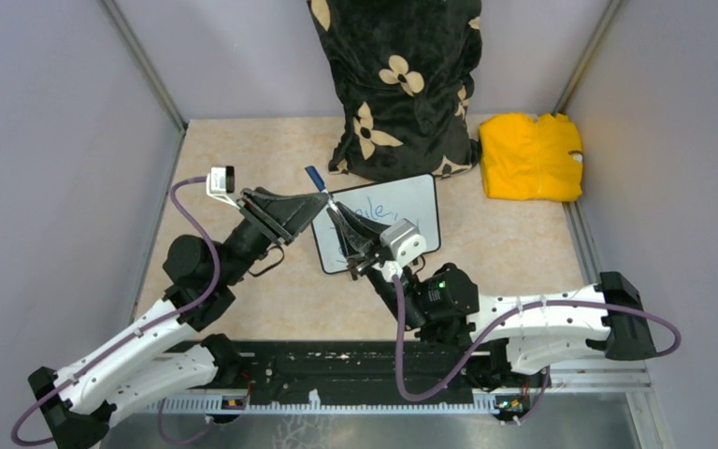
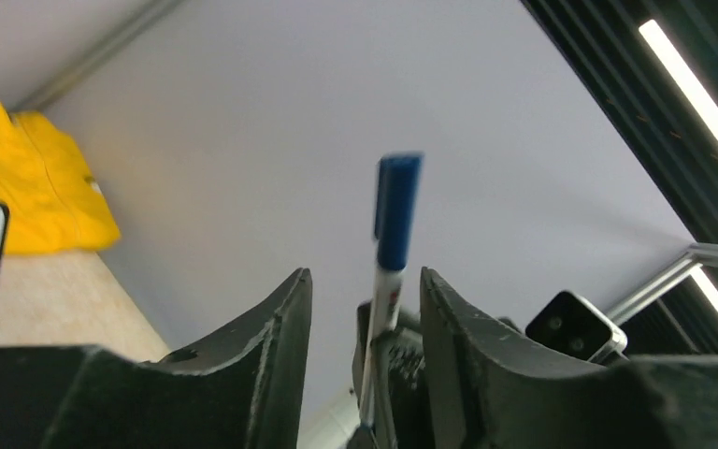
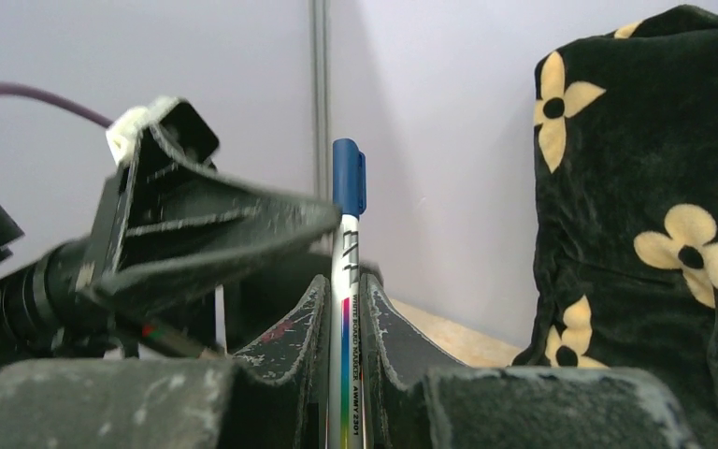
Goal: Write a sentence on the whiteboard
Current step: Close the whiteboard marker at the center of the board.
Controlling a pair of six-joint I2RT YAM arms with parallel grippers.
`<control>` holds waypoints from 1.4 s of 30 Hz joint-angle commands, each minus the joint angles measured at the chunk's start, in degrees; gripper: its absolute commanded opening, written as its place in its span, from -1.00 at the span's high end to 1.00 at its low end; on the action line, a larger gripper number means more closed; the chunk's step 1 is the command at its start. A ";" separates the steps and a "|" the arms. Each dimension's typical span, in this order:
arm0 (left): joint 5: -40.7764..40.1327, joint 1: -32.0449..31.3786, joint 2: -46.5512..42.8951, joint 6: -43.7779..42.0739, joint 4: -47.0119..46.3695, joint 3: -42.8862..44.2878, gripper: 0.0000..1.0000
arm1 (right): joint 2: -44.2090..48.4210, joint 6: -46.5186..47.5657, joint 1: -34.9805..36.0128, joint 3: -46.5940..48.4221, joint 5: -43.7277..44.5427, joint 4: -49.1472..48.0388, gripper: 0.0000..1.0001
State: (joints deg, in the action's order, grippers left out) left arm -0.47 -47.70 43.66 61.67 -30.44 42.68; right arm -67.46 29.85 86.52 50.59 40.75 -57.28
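- Mid-worktop (image 1: pixel 243 150), whiteboard (image 1: pixel 423 224) lies flat, just in front of a flowered pillow (image 1: pixel 397 84); yellow cloth (image 1: pixel 531 156) off to its right.
- Sentence (image 1: pixel 380 200): blue script on the board's far half, too small to read; the near part is hidden under the right arm.
- Marker (image 3: pixel 346 318) stands upright over the board's left edge, blue cap (image 3: pixel 349 176) on.
- Right fingers (image 3: pixel 388 323) clamped tight on the barrel.
- Left fingers (image 2: pixel 271 337) part open, one on either side of the marker below the cap, gripping nothing.
- Judged step: writing looks done and the marker is capped; closing out.
- Next: left arm backs off without knocking the cap; right sets the marker down clear of the script, so nothing smears.
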 commanded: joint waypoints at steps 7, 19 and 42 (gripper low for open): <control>0.98 -1.16 -2.57 -2.00 4.86 -0.69 -0.22 | 2.25 -2.14 -1.09 0.83 -3.53 -1.12 1.00; 0.12 -1.16 -0.60 -9.60 8.37 5.25 -0.16 | 2.13 -4.33 -1.11 1.50 -4.91 3.31 1.00; 2.20 -1.17 -1.49 -9.02 9.24 3.00 0.26 | 1.83 -3.36 -1.09 0.74 -2.24 0.24 1.00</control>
State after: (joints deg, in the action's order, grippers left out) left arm 0.19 -48.66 42.78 52.42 -20.62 46.24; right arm -66.72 25.93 85.71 50.59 37.80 -53.43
